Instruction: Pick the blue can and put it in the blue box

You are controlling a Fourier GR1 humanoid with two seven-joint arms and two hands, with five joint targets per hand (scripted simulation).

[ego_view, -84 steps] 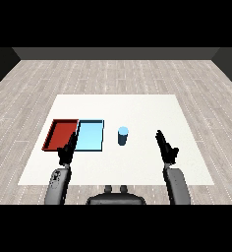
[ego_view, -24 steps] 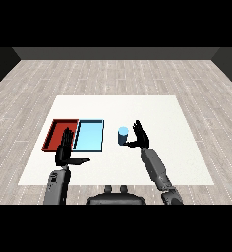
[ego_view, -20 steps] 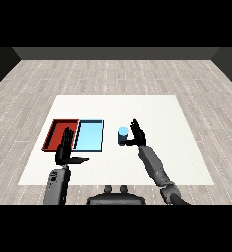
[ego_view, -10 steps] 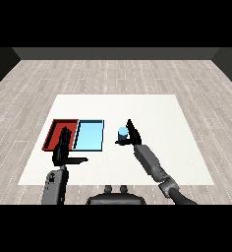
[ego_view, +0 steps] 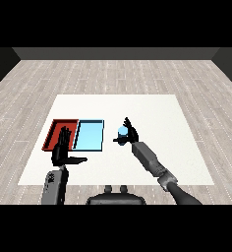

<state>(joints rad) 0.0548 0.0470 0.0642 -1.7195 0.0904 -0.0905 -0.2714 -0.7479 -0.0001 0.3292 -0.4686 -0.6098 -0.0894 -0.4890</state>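
Left hand [ego_view: 63,147] hovers over the near-left part of the white table [ego_view: 152,113], fingers straight and thumb stuck out sideways, holding nothing; it sits in front of the red tray [ego_view: 54,130], seemingly parked out of the way while the other arm works. Beside the red tray, touching it along one edge, lies the blue tray [ego_view: 90,136], its floor bare and ready to take the can. Just to the right of that tray stands the blue can [ego_view: 122,132], upright on the table and not yet lifted. Right hand [ego_view: 129,133] is at the can, reaching in from the lower right with the forearm stretched across the table; its fingers rise behind and beside the can while the thumb comes round the near side, a grasp that looks to be closing rather than finished. Judging by the short gap, a lift and a small shift leftward would bring the can over the blue tray.
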